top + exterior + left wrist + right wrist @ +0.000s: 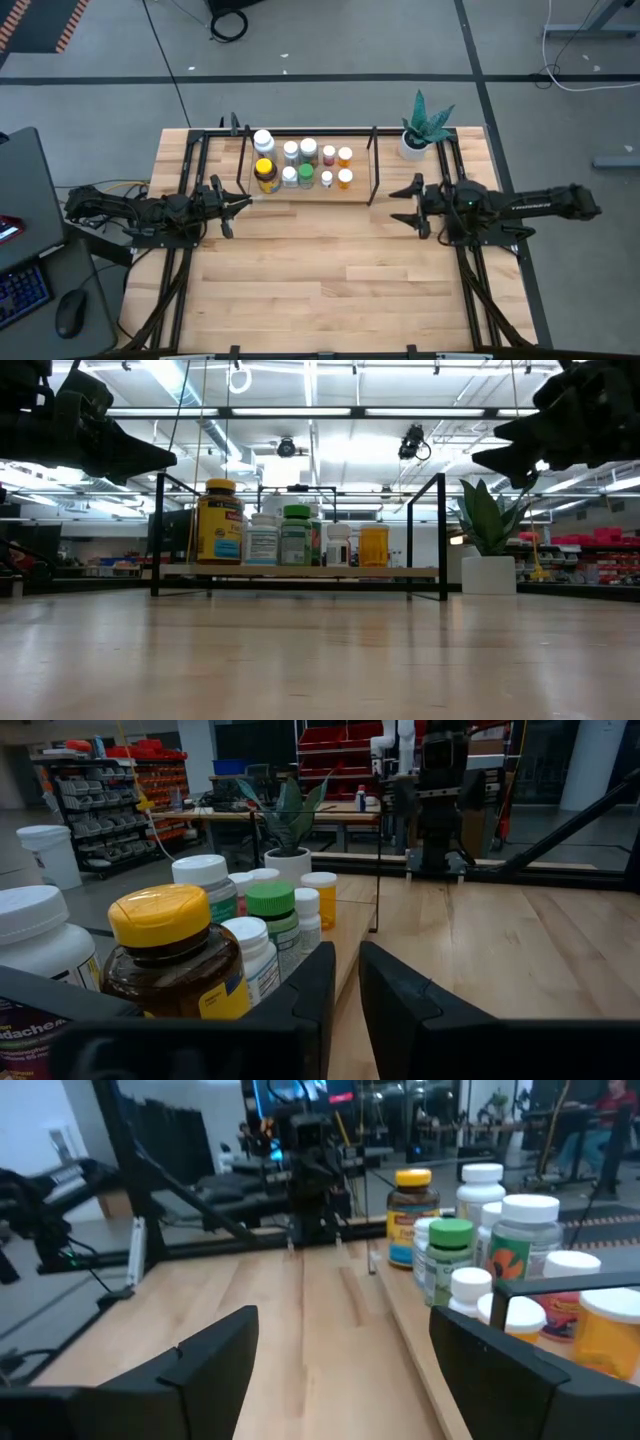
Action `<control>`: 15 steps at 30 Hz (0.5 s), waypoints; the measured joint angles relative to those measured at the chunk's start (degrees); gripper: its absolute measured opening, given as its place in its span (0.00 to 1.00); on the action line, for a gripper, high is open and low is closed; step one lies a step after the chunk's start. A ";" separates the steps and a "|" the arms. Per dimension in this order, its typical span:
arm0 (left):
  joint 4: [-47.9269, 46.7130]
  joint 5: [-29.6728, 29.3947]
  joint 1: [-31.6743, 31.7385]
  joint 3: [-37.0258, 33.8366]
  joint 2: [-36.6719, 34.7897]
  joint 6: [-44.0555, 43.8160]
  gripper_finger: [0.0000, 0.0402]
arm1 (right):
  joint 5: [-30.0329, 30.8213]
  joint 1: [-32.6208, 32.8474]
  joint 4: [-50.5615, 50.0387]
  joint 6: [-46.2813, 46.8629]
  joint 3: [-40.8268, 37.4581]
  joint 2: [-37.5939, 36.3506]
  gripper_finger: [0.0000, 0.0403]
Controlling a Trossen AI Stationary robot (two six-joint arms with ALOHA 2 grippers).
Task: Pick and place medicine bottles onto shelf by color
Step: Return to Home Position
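Several medicine bottles stand upright on the shelf (362,186) at the table's far middle. The amber bottle with a yellow cap (265,175) is at its left end, beside a big white-capped one (263,141). A green-capped bottle (305,177) stands mid-shelf, and orange bottles (344,179) are at the right. My left gripper (245,204) hovers off the shelf's left end, shut down to a narrow slit, with the amber bottle (180,960) just ahead. My right gripper (397,203) hovers off the right end, wide open and empty. Both hang above the table in the low view.
A white pot with a green plant (415,140) stands at the table's far right, close behind my right arm. Black frame rails (185,190) run along both table sides. A keyboard and mouse (70,315) lie off the table's left. Bare wood (330,270) spreads toward the near edge.
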 joint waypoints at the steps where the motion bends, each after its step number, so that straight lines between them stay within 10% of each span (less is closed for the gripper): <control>1: 0.00 0.00 0.01 0.00 0.00 -0.01 0.14 | -0.40 0.00 -0.01 0.20 -0.47 -1.08 0.75; 15: 0.00 0.00 0.00 0.00 0.00 0.00 0.14 | -1.08 -0.02 -2.55 3.70 -3.15 -5.07 0.75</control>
